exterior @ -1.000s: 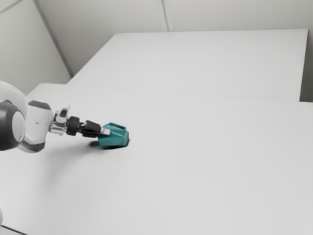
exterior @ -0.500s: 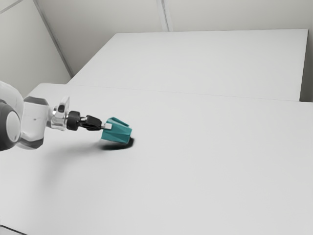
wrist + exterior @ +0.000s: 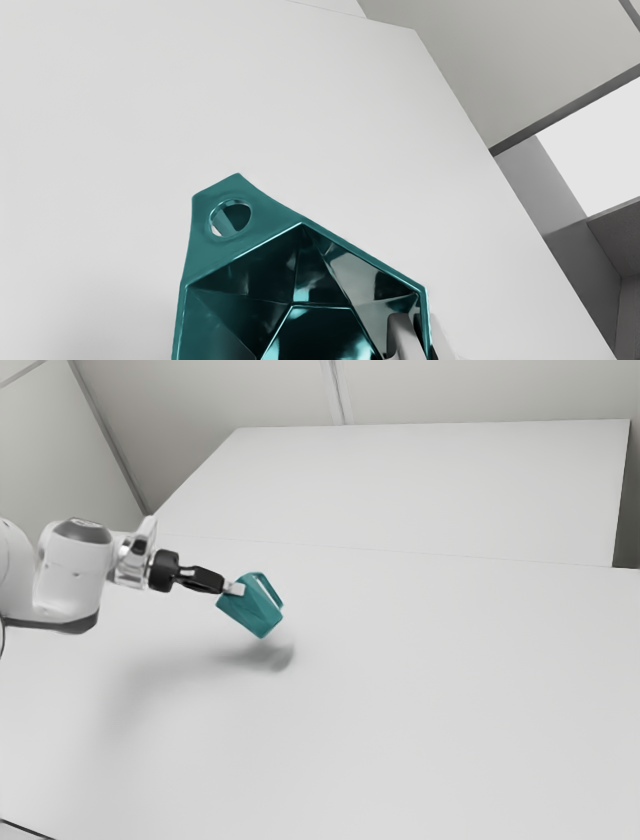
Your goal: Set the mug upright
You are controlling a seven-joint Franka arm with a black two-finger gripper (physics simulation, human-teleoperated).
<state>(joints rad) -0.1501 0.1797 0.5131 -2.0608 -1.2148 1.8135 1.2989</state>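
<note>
So, from the exterior view's left, our white arm [image 3: 75, 585] reaches in over the pale counter [image 3: 430, 690]. There's a little marking on the dark cap [image 3: 83, 531] up top of it, but it's too small for us to read. Next along come our black jaws with their light tips, and they're clenched on the wall of the teal mug [image 3: 250, 610], near its rim. The mug hangs in the air above the counter, tilted rather than upright: mouth toward our jaws, base angled down toward the exterior view's right. A soft shadow [image 3: 270, 657] lies on the counter below, and the handle [image 3: 273, 590] is on the mug's upper side.

Over in the wrist view we're looking right into the faceted inside, with the handle's round hole beside the rim. One finger [image 3: 398, 337] is inside the mug, the other outside, the wall pinched between them. Past the counter's edge there's a grey wall [image 3: 480, 65].
</note>
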